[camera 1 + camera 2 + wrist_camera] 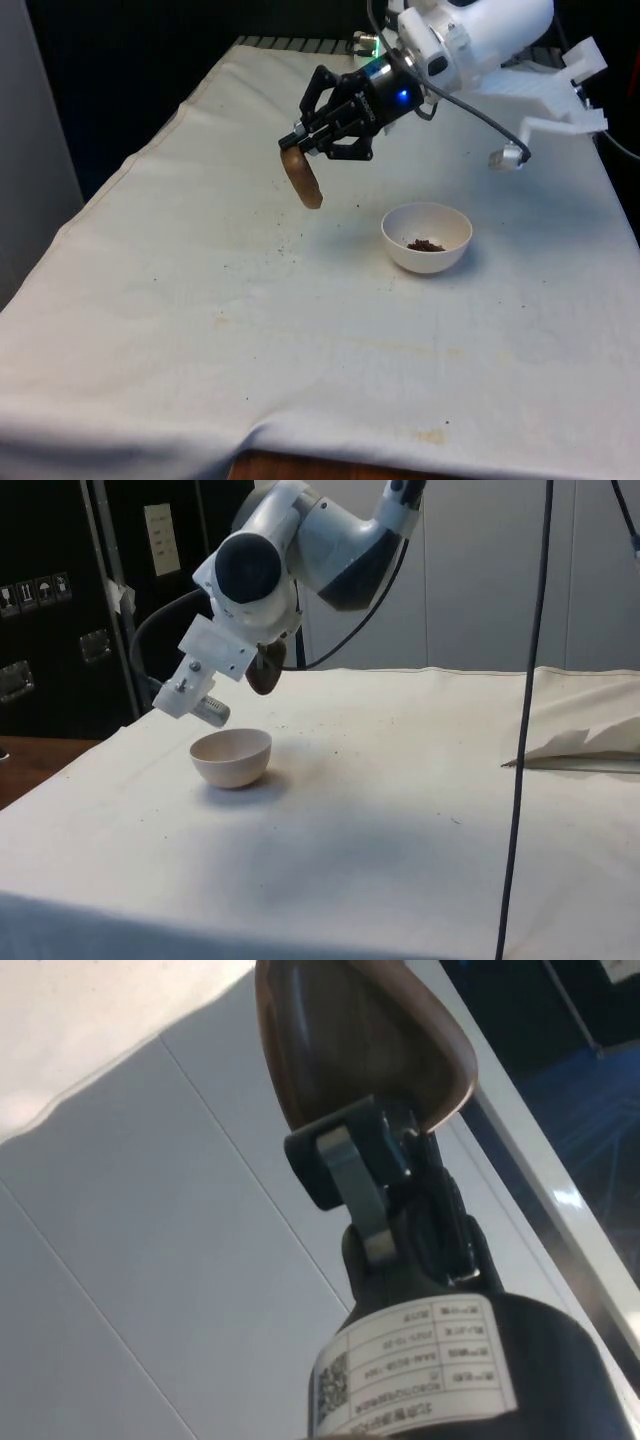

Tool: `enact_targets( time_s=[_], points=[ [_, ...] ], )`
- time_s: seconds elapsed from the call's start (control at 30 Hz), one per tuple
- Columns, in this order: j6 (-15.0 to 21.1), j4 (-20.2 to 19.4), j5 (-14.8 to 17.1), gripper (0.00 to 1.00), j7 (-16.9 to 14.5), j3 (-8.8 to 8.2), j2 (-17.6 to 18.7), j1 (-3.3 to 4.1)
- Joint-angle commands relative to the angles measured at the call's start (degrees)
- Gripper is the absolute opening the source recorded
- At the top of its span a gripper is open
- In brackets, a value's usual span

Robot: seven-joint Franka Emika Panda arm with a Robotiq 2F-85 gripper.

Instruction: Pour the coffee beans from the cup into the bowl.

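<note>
Front view puts the gripper (pixel 305 143) above the table (pixel 200 330), clenched on the rim of a brown cup (pixel 302 180) that hangs below its fingers, well off the cloth and to the front view's left of the white bowl (pixel 427 238). The bowl already holds a small dark heap of coffee beans (pixel 426 244), so the pour looks done, or nearly so, and the cup seems to be held aside, clear of the bowl, rather than over it. The arm is rolled far over, which accounts for the cup's tilt: its long axis runs steeply down and slightly toward the front view's right, bottom end lowest as far as I can judge, though which end is the mouth is not plain from here. In the side view the cup (pixel 266 668) sits tucked behind the wrist, above and just beyond the bowl (pixel 231 757). The wrist view shows one finger (pixel 350 1175) pinched against the cup's (pixel 360 1050) wall, the brown body reaching away from the gripper. A few dark specks lie scattered on the cloth near the bowl.
</note>
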Motion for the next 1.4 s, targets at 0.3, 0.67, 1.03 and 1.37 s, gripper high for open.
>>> enact_targets(
  time_s=[0.3, 0.67, 1.03, 1.37],
  points=[
    [4.8, 0.5, 2.5, 0.01, -0.9, -1.43, 0.1, -0.57],
    [8.4, 0.7, 4.0, 0.01, -0.9, -3.95, 0.1, 0.00],
    [14.1, 0.6, 6.9, 0.01, -3.2, -6.47, -0.2, -0.63],
    [18.7, 0.6, 9.7, 0.01, -4.7, -9.05, 0.0, -0.69]
  ],
)
